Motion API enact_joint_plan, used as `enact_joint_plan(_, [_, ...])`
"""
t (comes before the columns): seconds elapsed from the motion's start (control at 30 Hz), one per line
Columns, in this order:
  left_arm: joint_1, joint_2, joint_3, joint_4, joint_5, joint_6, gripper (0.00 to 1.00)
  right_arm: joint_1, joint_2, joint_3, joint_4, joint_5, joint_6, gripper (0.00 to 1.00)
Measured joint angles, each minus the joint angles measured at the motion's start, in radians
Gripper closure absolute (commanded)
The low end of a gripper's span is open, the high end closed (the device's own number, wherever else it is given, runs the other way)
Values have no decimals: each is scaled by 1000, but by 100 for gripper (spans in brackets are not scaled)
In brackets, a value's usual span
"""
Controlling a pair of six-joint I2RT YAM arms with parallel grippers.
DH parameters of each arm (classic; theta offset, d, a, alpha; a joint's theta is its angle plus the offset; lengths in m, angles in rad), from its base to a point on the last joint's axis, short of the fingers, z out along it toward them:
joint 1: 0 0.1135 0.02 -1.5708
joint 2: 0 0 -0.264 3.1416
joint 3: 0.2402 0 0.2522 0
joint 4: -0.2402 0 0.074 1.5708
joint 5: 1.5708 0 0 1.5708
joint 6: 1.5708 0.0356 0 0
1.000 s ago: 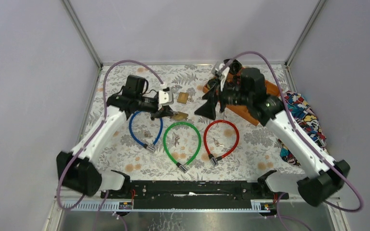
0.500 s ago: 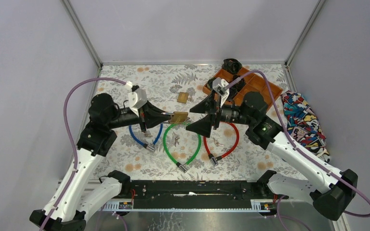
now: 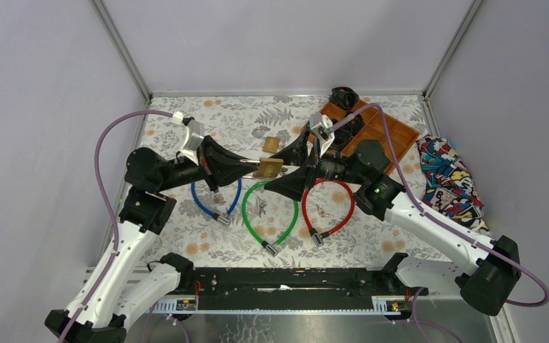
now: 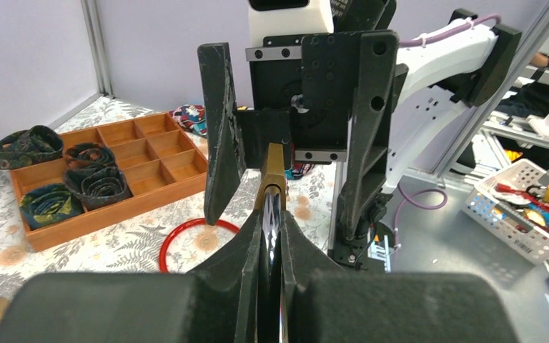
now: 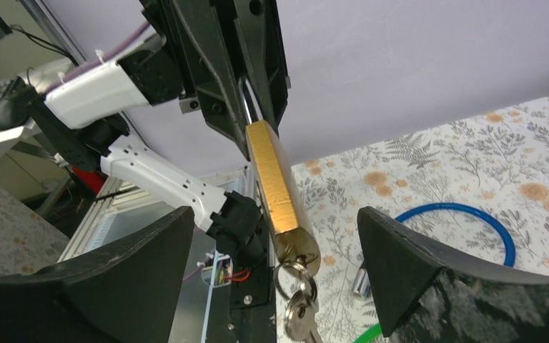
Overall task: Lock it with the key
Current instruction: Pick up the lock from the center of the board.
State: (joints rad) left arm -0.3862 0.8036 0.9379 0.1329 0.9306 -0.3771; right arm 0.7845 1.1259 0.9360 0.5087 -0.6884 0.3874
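Note:
A brass padlock [image 3: 266, 169] hangs in the air over the table's middle. My left gripper [image 3: 246, 166] is shut on its silver shackle [image 4: 271, 236], and the brass body [image 4: 274, 171] points away from it. A key [image 5: 297, 251] sits in the padlock's [image 5: 271, 179] bottom end, with a ring and a spare key [image 5: 299, 321] dangling from it. My right gripper [image 3: 279, 170] is open and faces the left one. Its jaws stand wide apart on either side of the padlock's key end [image 5: 275, 214] and touch nothing.
On the floral table lie a blue cable lock [image 3: 207, 200], a green one [image 3: 271, 214] and a red one [image 3: 329, 207], with small keys inside the loops. A second brass padlock [image 3: 271, 144] lies behind. A wooden tray [image 3: 389, 136] with rolled belts and a patterned cloth [image 3: 450, 179] are at the right.
My left gripper raised the padlock higher above the table. My right gripper swung from the tray to meet it, and its open jaws now straddle the key end.

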Motion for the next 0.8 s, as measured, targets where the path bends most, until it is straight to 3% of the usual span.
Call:
enact_joint_plan(0.1, [0, -5, -20, 51, 0, -47, 100, 1, 18, -6, 68, -1, 32, 21])
enact_joint_plan(0.27, [0, -2, -36, 97, -3, -97, 100, 8, 53, -6, 141, -5, 66, 48])
enact_joint_plan(0.43, [0, 3, -37, 136, -15, -141, 100, 11, 82, -6, 185, -21, 90, 99])
enact_joint_plan(0.6, [-3, -2, -39, 179, -14, -171, 100, 15, 71, -10, 238, -45, 111, 100])
enact_joint_plan(0.63, [-5, -3, -39, 180, -15, -170, 90, 15, 69, -12, 240, -43, 113, 100])
enact_joint_plan(0.7, [-6, -4, -42, 175, -16, -170, 38, 16, 56, -18, 224, -32, 114, 100])
enact_joint_plan(0.73, [-7, -5, -42, 171, -16, -164, 25, 17, 47, -19, 207, -27, 110, 100])
enact_joint_plan(0.8, [-7, -11, -39, 148, -21, -142, 19, 18, 23, -19, 148, -3, 92, 100])
